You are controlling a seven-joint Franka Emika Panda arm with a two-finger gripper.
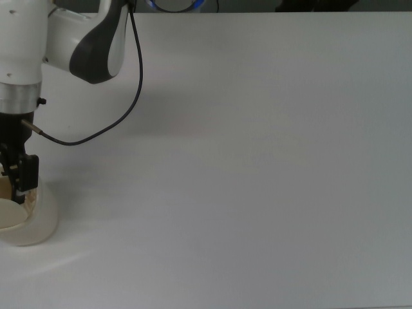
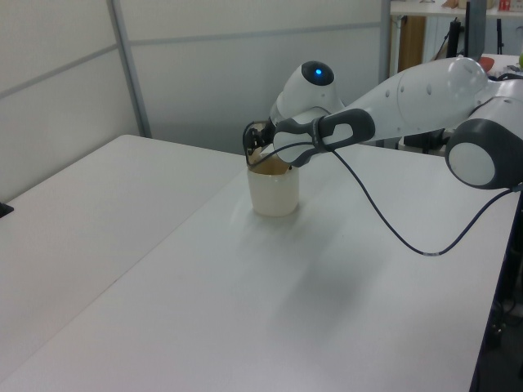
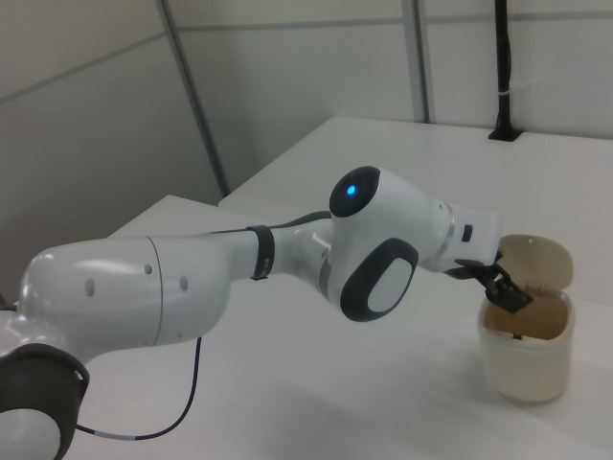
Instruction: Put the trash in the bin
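Note:
The bin (image 1: 42, 222) is a round cream container at the top view's lower left, with a tan inside and a flap lid (image 3: 537, 263) standing open behind it. My gripper (image 1: 17, 183) hangs just over the bin's mouth, slanting down. In the right view the gripper (image 3: 504, 287) sits at the rim with its fingers apart and nothing between them. The left view has the gripper (image 2: 258, 150) right above the bin (image 2: 274, 193). The trash is hidden from all three views.
A black cable (image 1: 132, 77) loops from the arm's wrist over the white table (image 1: 257, 161). The arm's white links (image 3: 239, 278) reach across the table toward the bin. Wall panels (image 2: 204, 65) stand behind the table.

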